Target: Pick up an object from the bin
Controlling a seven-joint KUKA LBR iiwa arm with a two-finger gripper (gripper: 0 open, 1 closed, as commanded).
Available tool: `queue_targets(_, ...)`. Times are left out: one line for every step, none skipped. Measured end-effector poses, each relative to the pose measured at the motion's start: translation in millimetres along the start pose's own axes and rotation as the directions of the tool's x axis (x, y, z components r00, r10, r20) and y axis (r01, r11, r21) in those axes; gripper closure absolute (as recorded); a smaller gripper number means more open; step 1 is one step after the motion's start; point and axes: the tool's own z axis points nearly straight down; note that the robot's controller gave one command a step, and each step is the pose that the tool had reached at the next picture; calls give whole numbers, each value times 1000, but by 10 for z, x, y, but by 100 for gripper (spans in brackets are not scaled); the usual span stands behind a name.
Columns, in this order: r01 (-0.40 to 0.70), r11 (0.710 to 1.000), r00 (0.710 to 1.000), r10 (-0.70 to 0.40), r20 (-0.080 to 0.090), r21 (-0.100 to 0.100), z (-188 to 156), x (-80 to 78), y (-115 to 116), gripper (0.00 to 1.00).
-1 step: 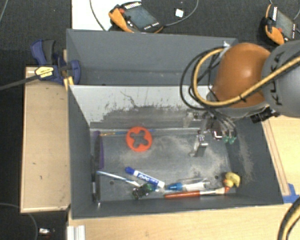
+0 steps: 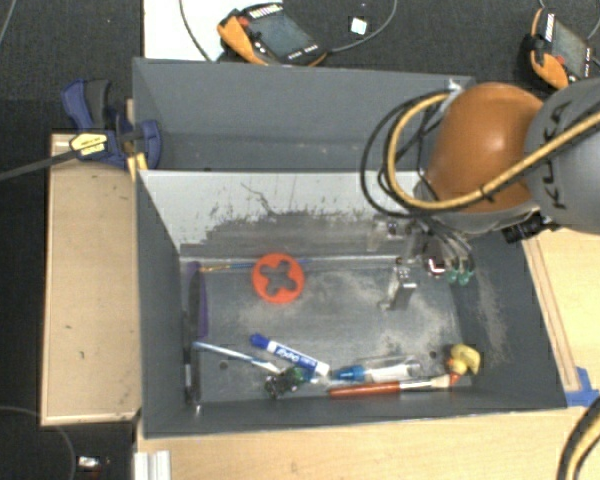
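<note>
Gripper (image 2: 402, 290) above bare floor of the bin (image 2: 280, 118), right of centre.
Spread or closed: cannot tell. The nearest thing, an orange disc (image 2: 278, 277), lies to its left; pens (image 2: 380, 380) and a yellow piece (image 2: 463, 360) line the lower edge.

An orange round plastic disc with a cross-shaped cut-out (image 2: 278, 277) is lying flat on the bin floor, left of centre and right by a long thin stick. Down along the front wall, a white marker with a blue cap (image 2: 288, 355) is lying slantwise, its lower end near a small dark green and black piece (image 2: 284, 381). Right of them, a white pen with a blue tip (image 2: 378, 373) and a thin orange-red pencil (image 2: 390, 389) are lying side by side, and a small yellow lump (image 2: 464, 360) is sitting near their right ends.
</note>
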Motion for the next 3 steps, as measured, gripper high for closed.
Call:
queue_targets(308,951,951,-308,1,-1,1003,248,707,0)
queue_targets(164,986,986,-164,10,1,650,53,980,0)
queue_targets(357,934,934,-357,-3,-6,742,727,1933,0)
